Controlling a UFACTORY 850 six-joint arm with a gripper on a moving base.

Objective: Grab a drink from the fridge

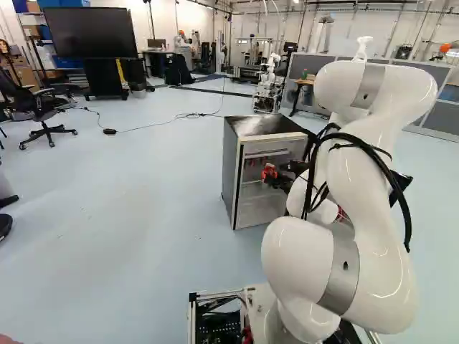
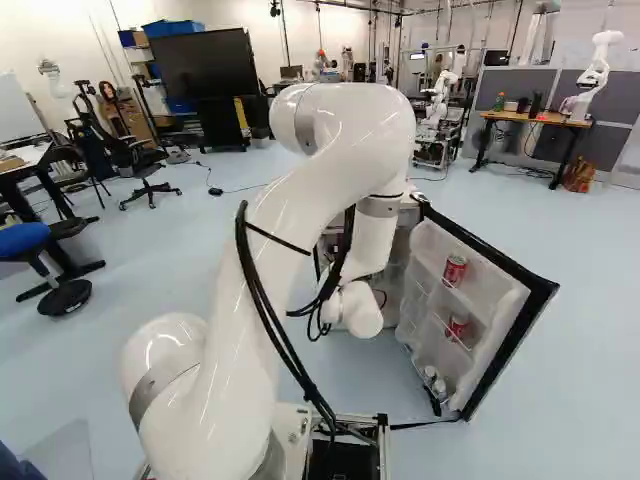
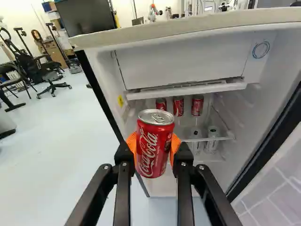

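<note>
"Pale blue floor (image 1: 129, 215) surrounds the fridge (image 1: 262, 125); a television (image 1: 90, 32) stands well beyond it. Which step is depicted?"

"Withdrawal of the drink, by my reading. My gripper (image 3: 154, 150) holds one red soda can (image 3: 154, 146) upright, its orange pads (image 3: 175, 142) pressed to opposite sides. I judge the can to lie just outside the fridge opening, off its shelves."

"And the next move?"

"It calls for me to back away from the fridge with the can level, keeping my wrist off the opened fridge door (image 2: 500, 295). A swing too early could strike that door."

"Are labels visible?"

"Yes. White script, large enough to read, runs up the red side of my can; I leave the wording untranscribed. Inside the fridge, the red shelf cans (image 3: 197, 105) bear similar white markings, partly hidden. Below them stand pale cans (image 3: 213, 136) whose print I cannot resolve. A yellow sticker (image 3: 121, 101) marks the fridge's inner wall, too small to read."
</note>
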